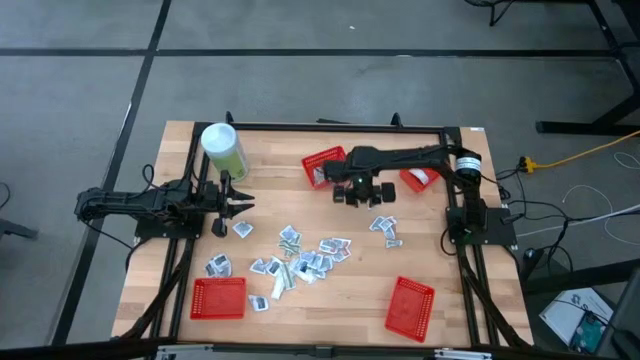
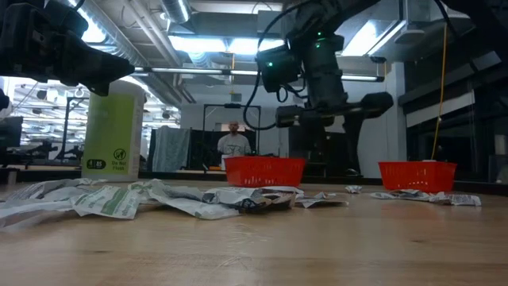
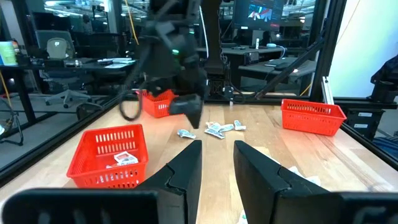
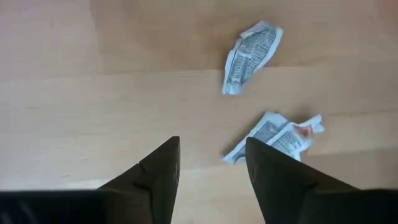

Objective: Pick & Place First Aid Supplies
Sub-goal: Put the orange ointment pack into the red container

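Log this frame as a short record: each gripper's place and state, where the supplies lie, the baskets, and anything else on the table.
left gripper: at the table's left side, beside the canister, fingers open, holding nothing
right gripper: above bare wood near the table's middle, fingers open, empty, three crumpled packets just ahead of it
first aid supplies: mostly scattered loose across the middle of the table
red baskets: four, two on the far side, two near the front edge
canister: upright, far left

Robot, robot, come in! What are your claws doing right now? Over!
Right gripper open, empty, beside three crumpled white packets on the wooden table. Left gripper open, empty, waiting at the table's left side. Nothing blocking.
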Motion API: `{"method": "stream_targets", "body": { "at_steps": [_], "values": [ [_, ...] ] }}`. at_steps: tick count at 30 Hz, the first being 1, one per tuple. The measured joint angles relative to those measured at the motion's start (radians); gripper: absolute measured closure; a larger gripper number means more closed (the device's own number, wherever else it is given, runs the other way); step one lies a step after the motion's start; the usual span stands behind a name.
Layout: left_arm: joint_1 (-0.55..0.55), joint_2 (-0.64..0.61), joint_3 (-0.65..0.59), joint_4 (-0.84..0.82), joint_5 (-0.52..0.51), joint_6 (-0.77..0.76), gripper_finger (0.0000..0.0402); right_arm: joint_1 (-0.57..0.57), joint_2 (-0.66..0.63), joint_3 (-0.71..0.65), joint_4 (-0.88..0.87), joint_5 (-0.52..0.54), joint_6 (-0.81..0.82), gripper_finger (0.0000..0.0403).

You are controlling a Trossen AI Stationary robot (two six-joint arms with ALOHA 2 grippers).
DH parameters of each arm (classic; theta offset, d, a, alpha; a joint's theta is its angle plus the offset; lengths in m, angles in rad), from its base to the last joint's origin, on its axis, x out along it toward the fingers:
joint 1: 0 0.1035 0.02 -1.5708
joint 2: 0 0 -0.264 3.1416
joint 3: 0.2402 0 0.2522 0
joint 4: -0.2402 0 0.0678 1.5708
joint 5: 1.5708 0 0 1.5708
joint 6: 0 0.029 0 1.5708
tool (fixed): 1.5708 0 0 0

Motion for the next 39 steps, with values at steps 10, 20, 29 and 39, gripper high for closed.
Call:
{"method": "stream_targets", "body": {
  "at_steps": [10,20,29,39],
  "values": [
    [0.0,0.0,0.0,0.0,0.0,0.0,0.0313,0.032,0.001,-0.012,0.003,0.126,-0.001,0.0221],
    [0.0,0.0,0.0,0.0,0.0,0.0,0.0313,0.017,-0.052,-0.101,0.073,0.05,0.052,0.0234],
    [0.0,0.0,0.0,0.0,0.0,0.0,0.0313,0.034,-0.258,-0.359,0.28,0.027,0.13,0.0234],
    [0.0,0.0,0.0,0.0,0.0,0.0,0.0313,0.037,-0.422,-0.651,0.657,0.056,0.102,0.0234]
  ]
}}
